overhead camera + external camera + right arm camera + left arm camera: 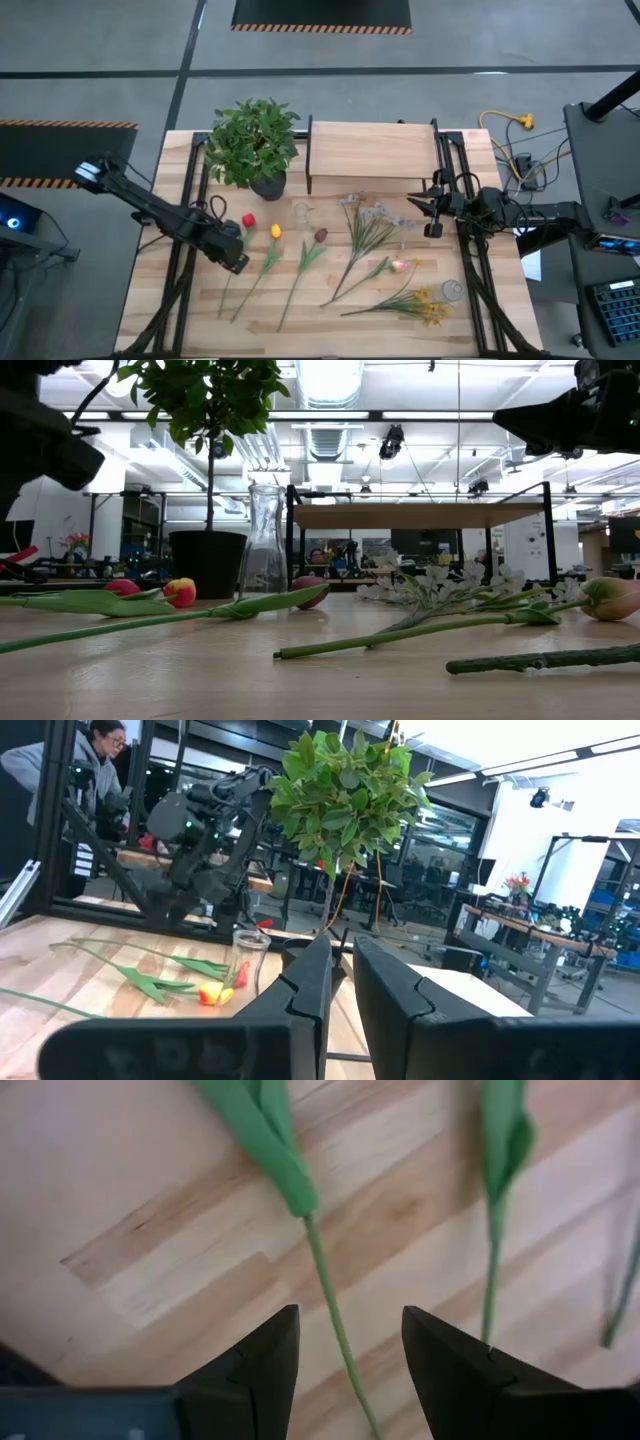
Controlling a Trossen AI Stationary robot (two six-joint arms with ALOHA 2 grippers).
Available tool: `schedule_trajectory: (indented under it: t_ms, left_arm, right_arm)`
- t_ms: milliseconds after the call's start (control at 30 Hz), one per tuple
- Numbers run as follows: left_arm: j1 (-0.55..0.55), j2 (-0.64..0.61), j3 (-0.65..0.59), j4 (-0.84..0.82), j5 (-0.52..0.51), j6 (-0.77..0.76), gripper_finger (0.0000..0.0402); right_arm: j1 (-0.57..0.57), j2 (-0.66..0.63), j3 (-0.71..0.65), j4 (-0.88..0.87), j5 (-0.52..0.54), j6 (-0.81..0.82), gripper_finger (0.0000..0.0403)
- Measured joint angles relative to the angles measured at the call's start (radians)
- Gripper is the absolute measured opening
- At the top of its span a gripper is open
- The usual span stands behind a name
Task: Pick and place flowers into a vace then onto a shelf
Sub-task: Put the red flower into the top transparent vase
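Several flowers lie flat on the wooden table: a red tulip (248,221), a yellow tulip (275,231), a maroon tulip (321,236), white sprigs (372,215), a pink bud (400,265) and yellow clusters (430,308). An empty clear glass vase (265,550) stands near the potted plant. The pale wooden shelf (370,150) sits at the far middle. My left gripper (236,260) points down, open, over the tulip stems. Its fingers (262,1365) stand on either side of one green stem (330,1305) without touching it. My right gripper (432,210) hovers shut at the right, beside the shelf.
A bushy green plant in a dark pot (255,145) stands at the far left, next to the shelf. A second stem (490,1280) lies just outside the left gripper's finger. A small glass object (452,290) lies near the yellow clusters. A person (95,760) stands beyond the table.
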Motion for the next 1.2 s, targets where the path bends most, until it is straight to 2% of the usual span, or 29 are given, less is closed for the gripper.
schedule_trajectory:
  t_ms: [667,933,1067,1200]
  left_arm:
    - [0.0,0.264,0.0,0.101,-0.025,-0.026,0.0161]
    - [0.002,0.332,0.0,0.119,-0.026,0.074,0.016]
    - [-0.007,0.341,0.0,0.121,-0.039,0.089,0.014]
    - [-0.006,0.33,0.0,0.114,-0.041,0.112,0.0093]
  right_arm:
    - [0.0,0.0,0.0,-0.011,0.0,-0.001,0.0038]
    - [0.0,0.0,0.0,-0.015,0.0,0.0,0.0038]
    - [0.0,0.0,0.0,-0.018,0.0,0.0,0.0038]
    - [0.0,0.0,0.0,-0.018,0.0,0.0,0.0038]
